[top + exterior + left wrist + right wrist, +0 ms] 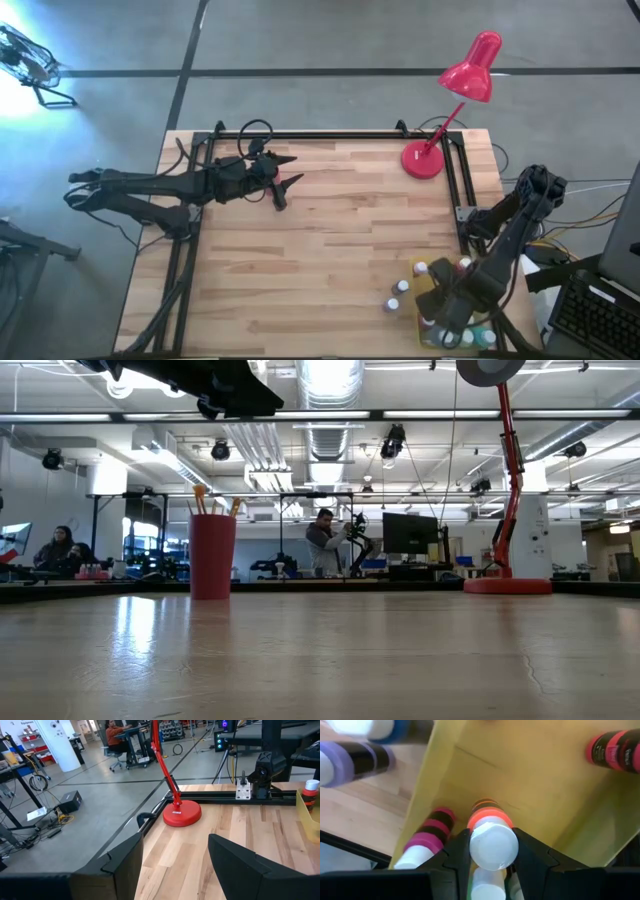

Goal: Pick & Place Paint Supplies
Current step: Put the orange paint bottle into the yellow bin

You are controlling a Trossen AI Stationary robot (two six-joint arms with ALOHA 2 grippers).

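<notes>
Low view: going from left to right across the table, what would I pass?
Red cup holding paintbrushes → a person far off in the room behind → red desk lamp on its round base.

A red desk lamp stands on the wooden table.

Grey concrete floor; ceiling strip lights, perhaps ducts overhead.
</notes>
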